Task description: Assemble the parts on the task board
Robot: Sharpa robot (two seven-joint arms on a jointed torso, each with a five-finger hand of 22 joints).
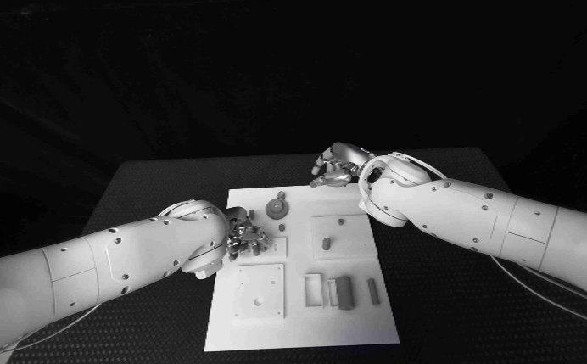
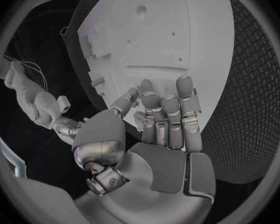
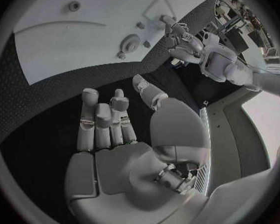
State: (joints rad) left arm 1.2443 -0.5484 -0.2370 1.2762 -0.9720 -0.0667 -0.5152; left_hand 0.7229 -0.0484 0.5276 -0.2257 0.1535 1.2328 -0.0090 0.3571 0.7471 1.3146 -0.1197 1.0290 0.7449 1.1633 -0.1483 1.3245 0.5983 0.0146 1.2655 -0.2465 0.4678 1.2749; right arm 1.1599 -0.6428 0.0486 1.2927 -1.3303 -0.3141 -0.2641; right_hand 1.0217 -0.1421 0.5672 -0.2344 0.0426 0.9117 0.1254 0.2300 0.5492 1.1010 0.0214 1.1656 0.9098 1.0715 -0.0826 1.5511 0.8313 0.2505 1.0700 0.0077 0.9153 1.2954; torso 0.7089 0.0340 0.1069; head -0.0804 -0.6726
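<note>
Board [image 1: 306, 313] lies flat mid-counter [image 1: 159, 186], lower centre of the head frame, long side running away from the robot. Left hand [image 1: 248, 241] sits over the board's left edge, mid-left of frame; in the left wrist view its fingers [image 2: 168, 119] are apart and extended over the board, nothing between them, so released. Right hand [image 1: 338, 165] hovers at the board's far right corner, upper centre of frame, over the dark counter; the right wrist view shows its fingers [image 3: 105, 119] straight and apart, palm bare, also released. Parts on the board: a round disc part [image 1: 277, 209] near the far edge, a small peg [image 1: 327, 243] in the middle square, upright grey blocks [image 1: 343, 292] in a row at lower right, a flat square plate [image 1: 259, 289] at lower left. Disc also visible in the right wrist view [image 3: 129, 44].
</note>
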